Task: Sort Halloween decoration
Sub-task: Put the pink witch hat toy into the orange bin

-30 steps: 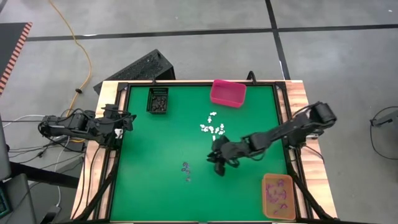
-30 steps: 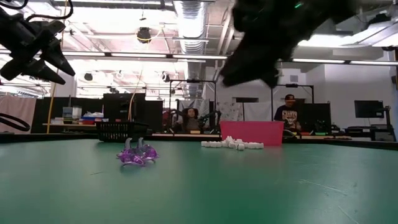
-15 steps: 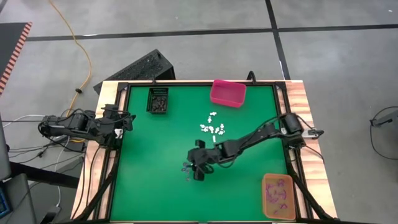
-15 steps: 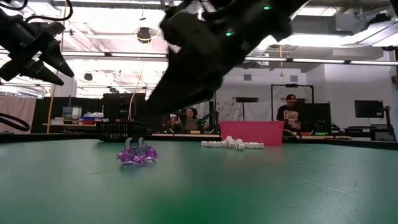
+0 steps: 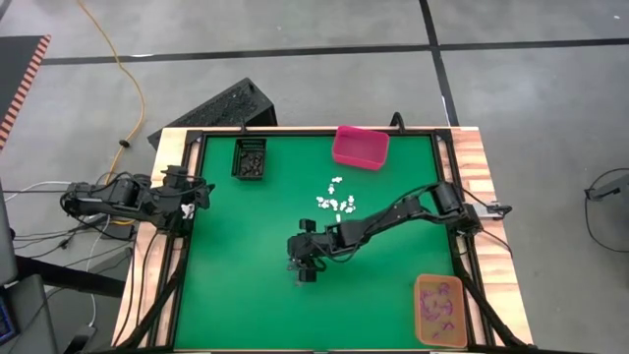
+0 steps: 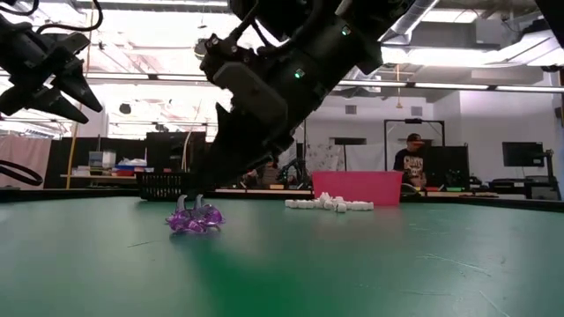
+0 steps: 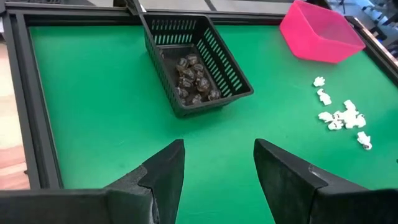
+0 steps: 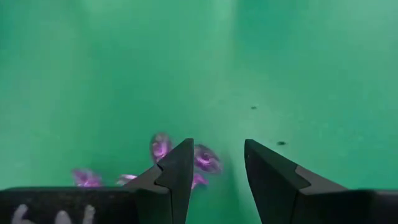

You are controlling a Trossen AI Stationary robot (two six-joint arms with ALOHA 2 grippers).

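- From above, the right end effector (image 5: 298,264) reaches across the green worktop (image 5: 236,285) and sits over a small cluster of purple trinkets (image 5: 294,264), mostly covering them.
- The level view shows what the overhead one hides: the purple trinkets (image 6: 195,218) lie in a little heap on the worktop, directly under the fingertips, which point steeply down at them. Whether the tips touch the heap cannot be told.
- The right wrist view shows the right end effector (image 8: 216,163) with its two dark fingers parted and nothing held; purple trinkets (image 8: 205,158) lie just beyond the tips, one in the gap and others to one side.
- White trinkets (image 5: 336,201) lie scattered near the right arm, between it and a pink bin (image 5: 360,147).
- An orange bin (image 5: 439,310) at the worktop's front right corner holds purple pieces.
- The left wrist view shows inside the black basket (image 7: 196,61): dark trinkets (image 7: 194,79) piled at its bottom.
- The left end effector (image 7: 217,168) waits at the worktop's left edge, fingers spread, empty, raised above the surface.
- The right arm is stretched low and long from the right edge, wrist bent downward.
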